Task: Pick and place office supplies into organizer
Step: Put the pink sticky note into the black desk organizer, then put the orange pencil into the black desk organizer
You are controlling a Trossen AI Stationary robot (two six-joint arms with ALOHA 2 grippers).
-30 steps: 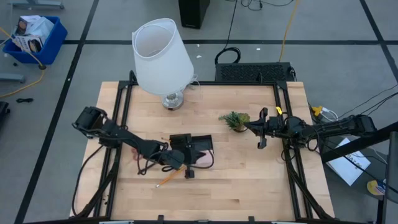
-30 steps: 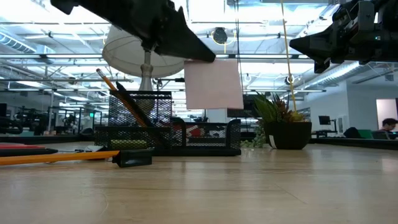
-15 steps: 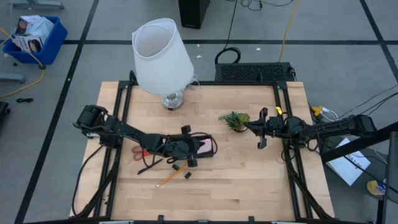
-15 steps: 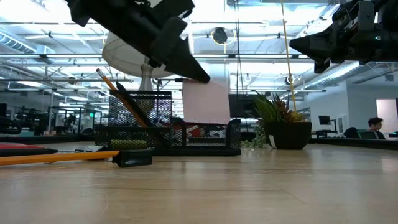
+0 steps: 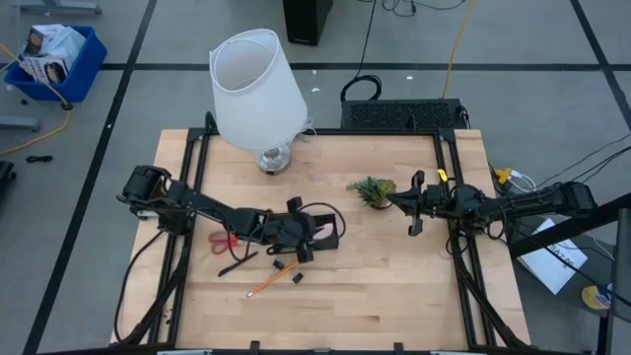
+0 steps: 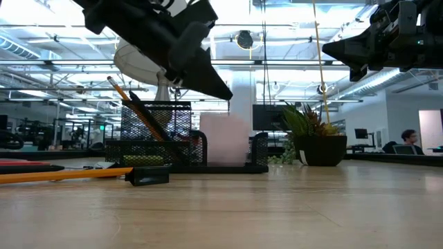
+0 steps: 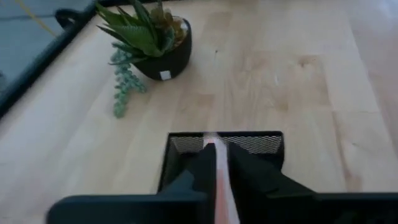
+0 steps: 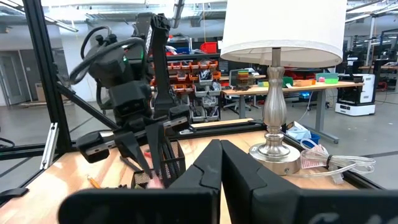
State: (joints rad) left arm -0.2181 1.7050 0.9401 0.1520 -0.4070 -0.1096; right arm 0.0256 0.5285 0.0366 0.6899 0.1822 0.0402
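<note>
Left gripper (image 5: 308,233) hangs over the organizer (image 5: 328,237), fingers (image 7: 198,171) pointing down into it. Pink sticky-note pad (image 7: 219,171) stands on edge between the fingers, which sit close on either side; cannot tell whether they pinch it or have just let go. Low view: pad (image 6: 225,140) sits down inside the organizer (image 6: 260,152), below the fingertips. Pencil (image 5: 270,282) and small black bit (image 5: 279,265) lie on the table (image 5: 394,286) just beside the fingers; red-handled scissors (image 5: 223,240) farther back under the arm. Right gripper (image 5: 415,206) hovers beside the plant (image 5: 373,190), well apart from the organizer, fingers (image 8: 205,171) pressed together, nothing between them.
</note>
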